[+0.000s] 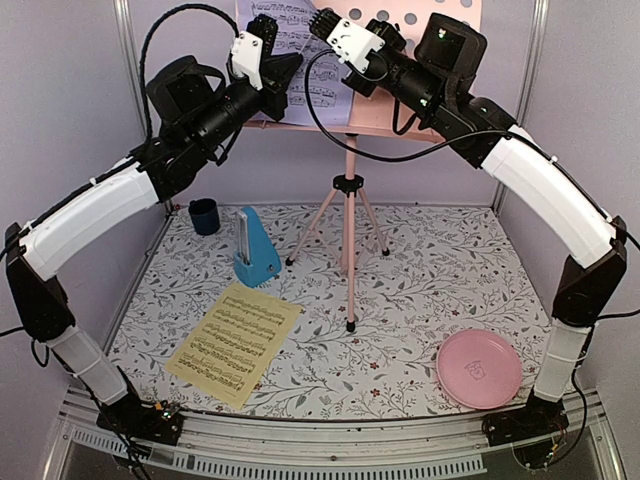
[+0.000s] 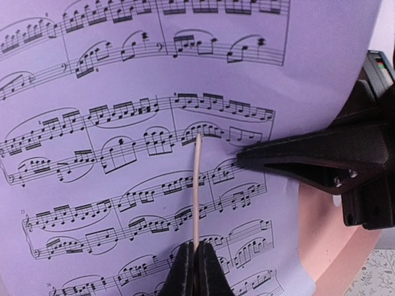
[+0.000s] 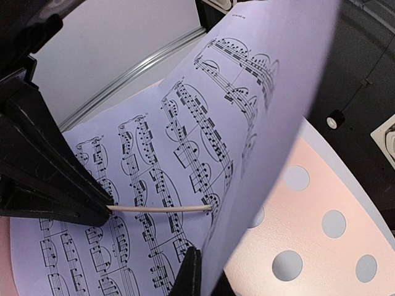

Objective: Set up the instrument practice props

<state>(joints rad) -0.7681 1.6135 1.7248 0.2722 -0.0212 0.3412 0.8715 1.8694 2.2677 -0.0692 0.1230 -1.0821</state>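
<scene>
The right end effector (image 3: 190, 274) pinches the lavender sheet (image 1: 292, 22) at the stand (image 1: 349, 250) desk; just beside it, the left end effector (image 2: 194, 268) nips a thin pale stick (image 2: 197, 191); far below both, the floral worktop (image 1: 450, 280) bears metronome (image 1: 255, 255) and yellow sheet (image 1: 235, 343); lavender walls (image 1: 60, 80) around.

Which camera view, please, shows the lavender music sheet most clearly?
The left wrist view: the lavender sheet fills it face-on, notes legible. The right wrist view shows it curled and oblique; the top view shows only a small, partly hidden patch.
</scene>
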